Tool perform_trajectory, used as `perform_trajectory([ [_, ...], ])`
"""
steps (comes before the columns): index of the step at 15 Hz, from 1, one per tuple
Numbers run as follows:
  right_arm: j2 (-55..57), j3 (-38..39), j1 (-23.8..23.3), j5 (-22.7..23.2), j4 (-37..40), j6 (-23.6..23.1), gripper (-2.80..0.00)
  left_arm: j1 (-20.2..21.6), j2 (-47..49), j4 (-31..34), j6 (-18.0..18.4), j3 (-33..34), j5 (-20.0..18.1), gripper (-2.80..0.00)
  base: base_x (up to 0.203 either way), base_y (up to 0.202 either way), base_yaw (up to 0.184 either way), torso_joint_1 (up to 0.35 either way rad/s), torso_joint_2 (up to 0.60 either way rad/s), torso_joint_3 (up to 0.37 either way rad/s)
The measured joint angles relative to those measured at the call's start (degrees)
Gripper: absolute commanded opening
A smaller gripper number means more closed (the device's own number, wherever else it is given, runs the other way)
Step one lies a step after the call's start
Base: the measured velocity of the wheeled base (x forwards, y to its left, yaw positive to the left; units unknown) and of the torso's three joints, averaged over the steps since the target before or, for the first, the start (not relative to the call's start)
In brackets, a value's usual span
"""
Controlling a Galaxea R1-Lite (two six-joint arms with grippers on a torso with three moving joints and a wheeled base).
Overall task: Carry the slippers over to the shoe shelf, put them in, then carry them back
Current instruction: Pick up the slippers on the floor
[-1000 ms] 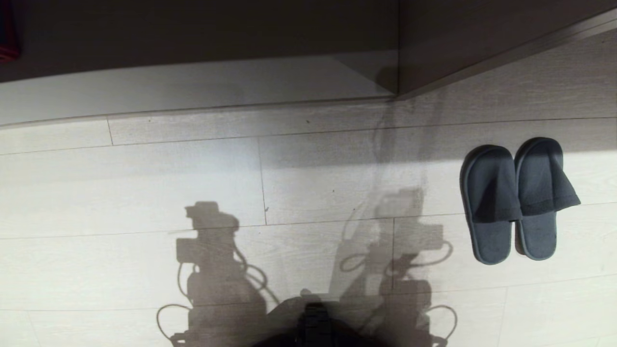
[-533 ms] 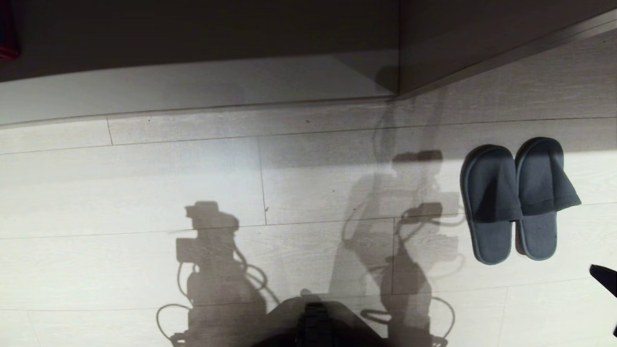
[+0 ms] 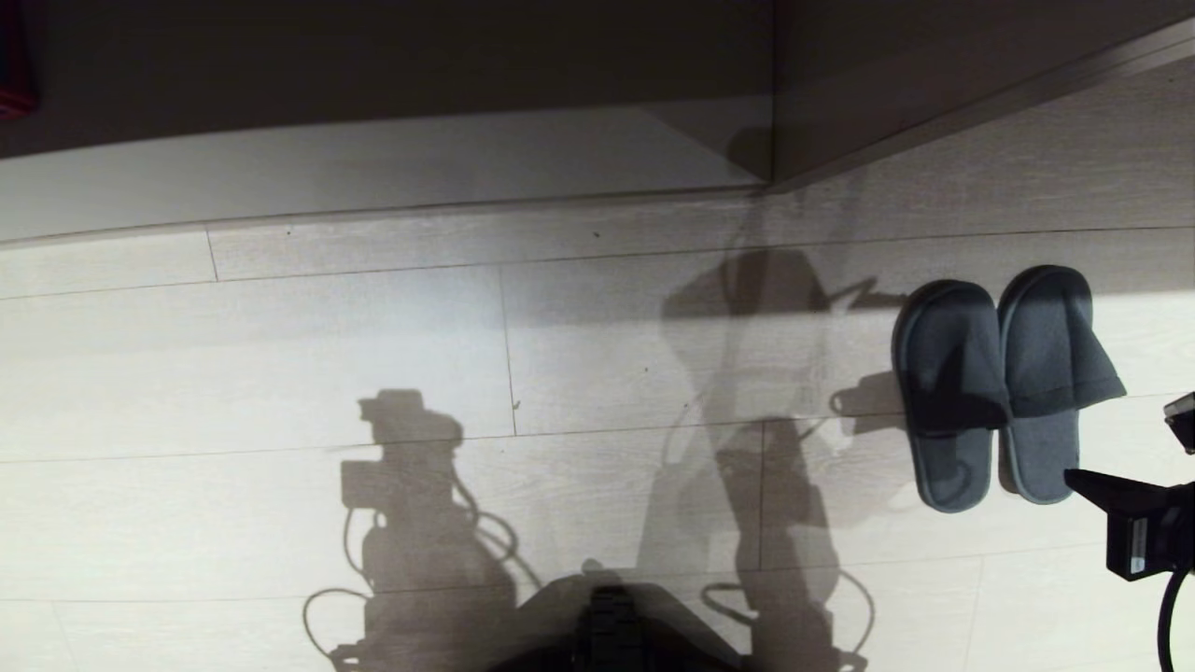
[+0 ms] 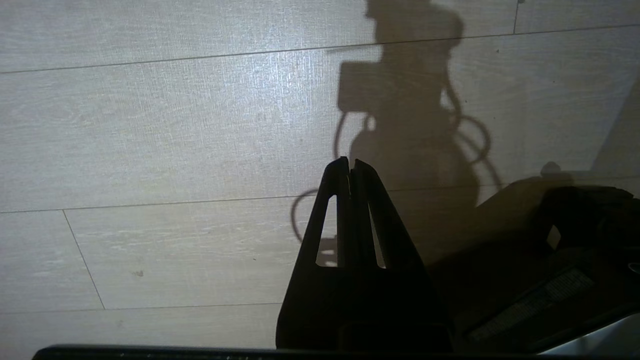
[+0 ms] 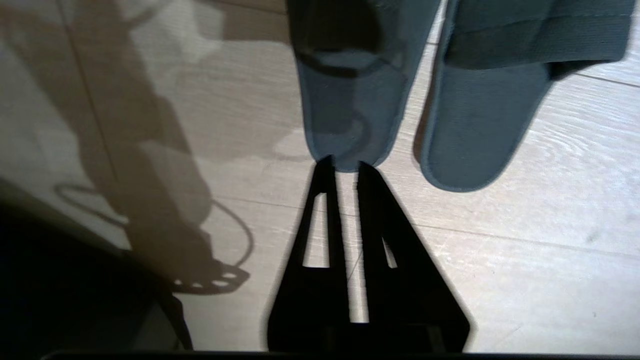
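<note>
The slippers [image 3: 999,383], a dark grey pair, lie side by side on the pale wood floor at the right, toes toward the shoe shelf [image 3: 392,168]. The shelf runs along the top of the head view, with a pale base and a thin upright divider [image 3: 772,93]. My right gripper [image 3: 1088,483] comes in from the right edge, just behind the heels. In the right wrist view the right gripper [image 5: 344,165] points at the heel of one slipper [image 5: 350,90], its fingertips [image 5: 325,167] apart by a narrow gap, nothing between them. My left gripper [image 4: 350,162] hangs shut over bare floor.
A board [image 3: 980,75] of the shelf unit slants away at the top right. My own dark base [image 3: 607,635] shows at the bottom middle of the head view. Arm shadows fall across the floorboards [image 3: 280,373] left of the slippers.
My right arm has swung into the head view from the right edge toward the slippers' heels, and its shadow has slid up the floor. The slippers and left arm have not moved.
</note>
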Motion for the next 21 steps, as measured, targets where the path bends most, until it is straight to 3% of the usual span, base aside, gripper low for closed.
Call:
perform_trajectory([
  [2,3.1,1.2,-3.4,7.4,-2.5,-3.3,0.0,0.0,0.0,0.0,0.0,0.0,0.0,-2.8,0.0,0.0,0.0,0.0,0.0,0.0],
  [5,8.1,1.5,-4.6,8.4,-7.6,-4.6,0.0,0.0,0.0,0.0,0.3,0.0,0.0,-2.8,0.0,0.0,0.0,0.0,0.0,0.0],
  [11,23.7,2.6,-4.8,12.0,-39.0,-5.9,0.0,0.0,0.0,0.1,0.4,0.0,0.0,-2.8,0.0,0.0,0.0,0.0,0.0,0.0],
  [16,24.1,4.9,-5.0,11.3,-40.7,-8.3,0.0,0.0,0.0,0.1,0.4,0.0,-0.1,-2.8,0.0,0.0,0.0,0.0,0.0,0.0],
  [21,25.3,7.8,-11.0,7.8,-41.1,-10.8,0.0,0.0,0.0,0.1,0.4,0.0,0.0,-2.8,0.0,0.0,0.0,0.0,0.0,0.0],
])
